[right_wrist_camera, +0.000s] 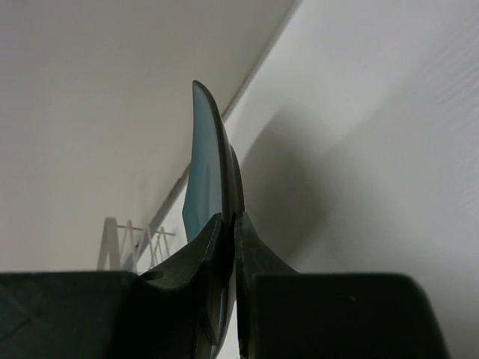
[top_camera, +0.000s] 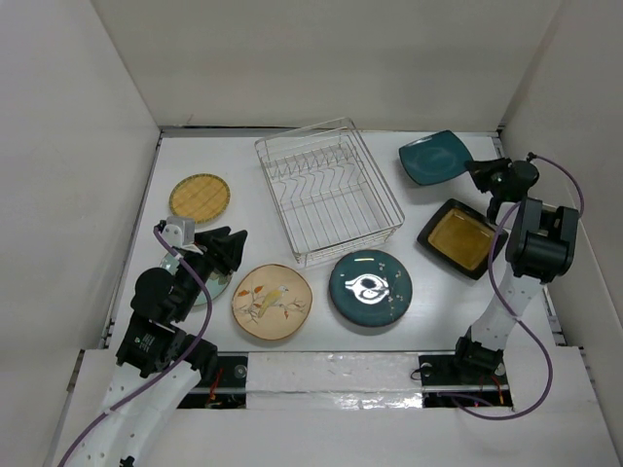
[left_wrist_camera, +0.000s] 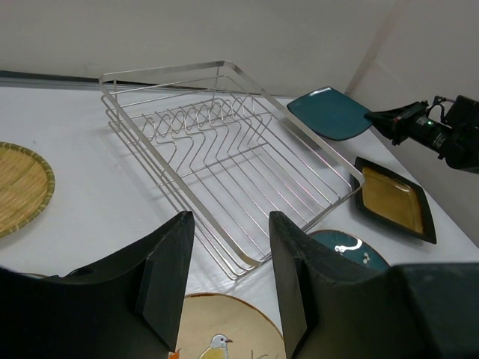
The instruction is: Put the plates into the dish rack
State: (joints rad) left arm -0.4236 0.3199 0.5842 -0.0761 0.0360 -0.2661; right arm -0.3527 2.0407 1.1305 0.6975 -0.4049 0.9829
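Observation:
My right gripper (top_camera: 479, 173) (right_wrist_camera: 230, 221) is shut on the near-right edge of the teal square plate (top_camera: 435, 158) (right_wrist_camera: 206, 172), which sits tilted at the back right, beside the empty silver dish rack (top_camera: 328, 190) (left_wrist_camera: 224, 142). On the table lie the amber black-rimmed square plate (top_camera: 461, 238), the dark teal round plate (top_camera: 370, 288), the cream floral plate (top_camera: 272, 303) and the yellow checked plate (top_camera: 200, 197). A pale green plate (top_camera: 218, 288) is mostly hidden under my left arm. The left gripper (top_camera: 229, 250) (left_wrist_camera: 228, 221) hangs open and empty over the cream plate's far edge.
White walls close in the table at the left, back and right. The right wall stands close behind the right arm (top_camera: 540, 243). The rack sits at an angle in the middle back, its prongs running along its length.

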